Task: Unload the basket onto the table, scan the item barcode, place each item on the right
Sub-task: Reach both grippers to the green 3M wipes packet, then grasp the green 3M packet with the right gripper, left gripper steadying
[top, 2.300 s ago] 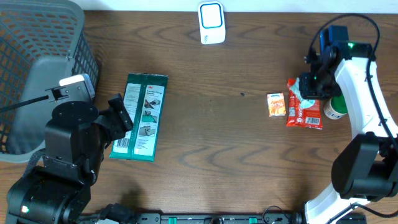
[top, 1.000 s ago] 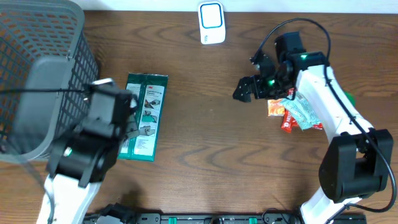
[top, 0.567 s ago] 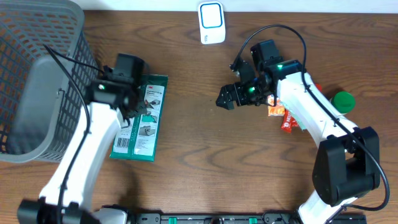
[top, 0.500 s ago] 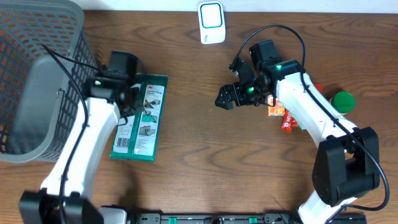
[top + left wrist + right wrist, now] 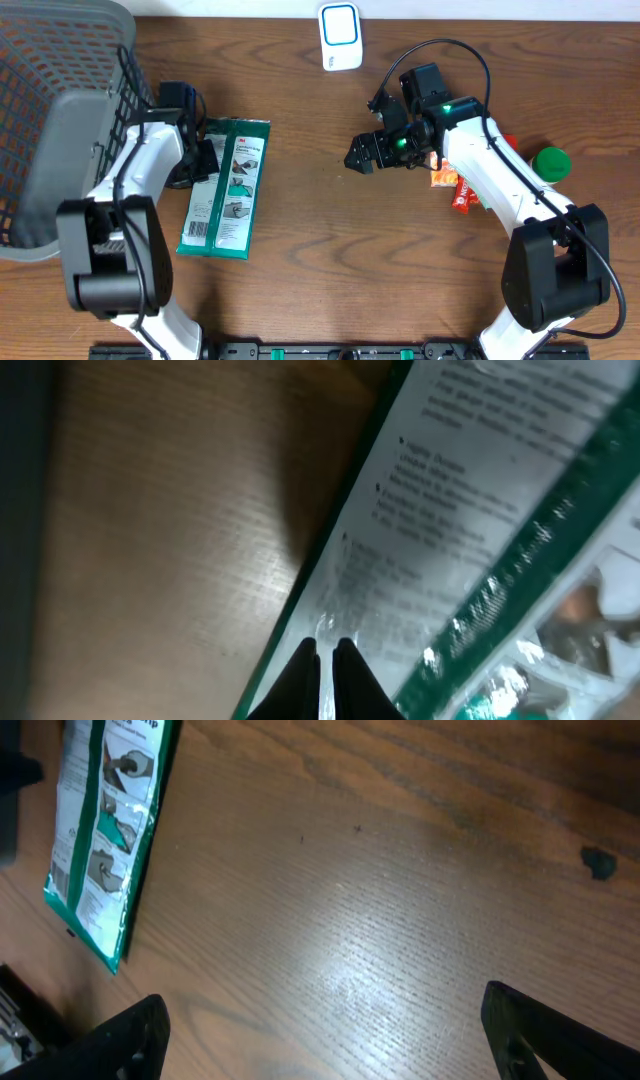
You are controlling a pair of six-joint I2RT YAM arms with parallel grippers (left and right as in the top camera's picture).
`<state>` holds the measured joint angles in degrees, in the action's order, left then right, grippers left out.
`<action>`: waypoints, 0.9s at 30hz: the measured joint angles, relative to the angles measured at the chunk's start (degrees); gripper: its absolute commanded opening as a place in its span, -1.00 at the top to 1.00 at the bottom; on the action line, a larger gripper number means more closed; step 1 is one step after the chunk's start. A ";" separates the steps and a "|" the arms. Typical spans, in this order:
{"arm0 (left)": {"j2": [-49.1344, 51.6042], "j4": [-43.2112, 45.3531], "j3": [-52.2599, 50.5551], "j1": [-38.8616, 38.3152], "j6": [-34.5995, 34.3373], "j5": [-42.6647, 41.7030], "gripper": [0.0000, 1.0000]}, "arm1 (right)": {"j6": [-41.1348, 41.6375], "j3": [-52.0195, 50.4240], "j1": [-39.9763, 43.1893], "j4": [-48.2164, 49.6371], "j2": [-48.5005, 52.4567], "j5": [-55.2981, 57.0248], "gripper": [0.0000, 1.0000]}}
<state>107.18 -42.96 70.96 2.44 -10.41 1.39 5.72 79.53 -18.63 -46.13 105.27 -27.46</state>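
Pressing its tips against the left edge of the pack (image 5: 228, 190), the left end effector (image 5: 203, 162) sits at centre left of the overhead view, just right of the basket (image 5: 50, 50). In the left wrist view its two dark fingers (image 5: 300, 678) are pressed together with only a hairline between them. They grip nothing, and their tips meet the pack's white printed face just inside its green border. The pack lies flat on the tabletop (image 5: 330, 260), long side running top to bottom and slightly tilted, printed side up. The right end effector (image 5: 364, 158) is right of centre in the overhead view, over bare wood and well apart from the pack. Its fingers (image 5: 130, 1040) are spread wide at the lower corners of the right wrist view, nothing between them, and the pack shows at that view's upper left. A white scanner (image 5: 340, 37) with a blue face stands at top centre. To the right, partly under the right arm, lie a red packet (image 5: 462, 196) and a green lid (image 5: 551, 160).
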 measured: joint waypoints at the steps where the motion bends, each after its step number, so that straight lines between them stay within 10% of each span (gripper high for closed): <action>1: 0.87 0.17 0.00 0.00 -0.02 0.02 0.84 | 0.15 -0.24 0.00 0.37 0.00 0.00 -0.90; 27: 4.07 -0.20 -0.04 -17.94 -7.85 -13.77 0.84 | 10.93 -16.50 -1.62 19.56 0.02 -9.03 -0.63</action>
<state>111.24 -43.16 70.91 -15.51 -18.26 -12.38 16.64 63.02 -20.25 -26.57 105.30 -36.49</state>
